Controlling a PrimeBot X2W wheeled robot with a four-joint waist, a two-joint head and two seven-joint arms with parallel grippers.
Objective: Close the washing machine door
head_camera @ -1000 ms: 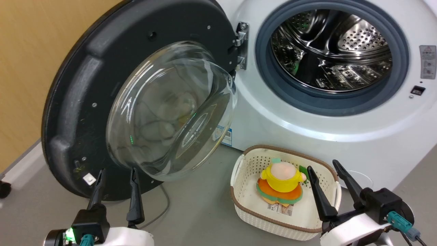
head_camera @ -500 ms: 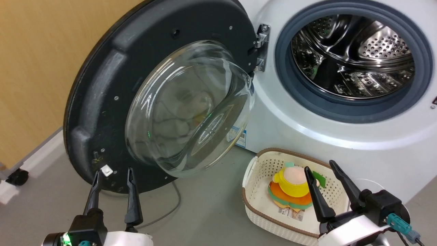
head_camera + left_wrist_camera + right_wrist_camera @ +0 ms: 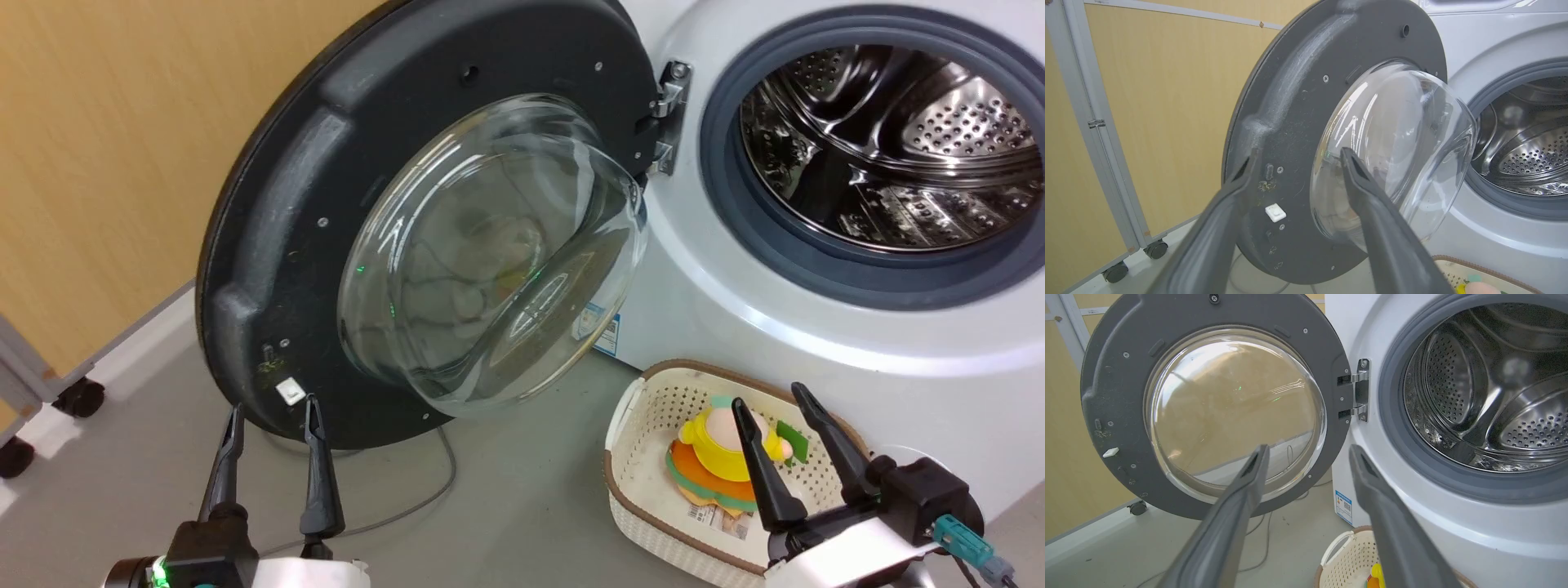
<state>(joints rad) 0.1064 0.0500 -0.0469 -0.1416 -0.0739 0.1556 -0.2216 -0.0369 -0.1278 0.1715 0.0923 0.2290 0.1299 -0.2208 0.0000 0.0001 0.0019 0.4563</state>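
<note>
One matte-black washing machine door (image 3: 269, 245) stands wide open.

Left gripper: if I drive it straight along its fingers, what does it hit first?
Most likely the black inner face of the washing machine door, beside the glass window. The left gripper is open, and the gap is hard to judge.

The washing machine door (image 3: 277, 229) is standing wide open, its glass bowl (image 3: 490, 253) bulging into the room. Below the door, grey floor (image 3: 522, 506) is offering passage, crossed by a cable (image 3: 447, 482). A cream basket (image 3: 645, 523) is blocking the floor at the door's lower right; a wooden partition (image 3: 106, 147) is closing off the space behind the door. Right of the door, the drum opening (image 3: 890, 147) is gaping unobstructed.
</note>
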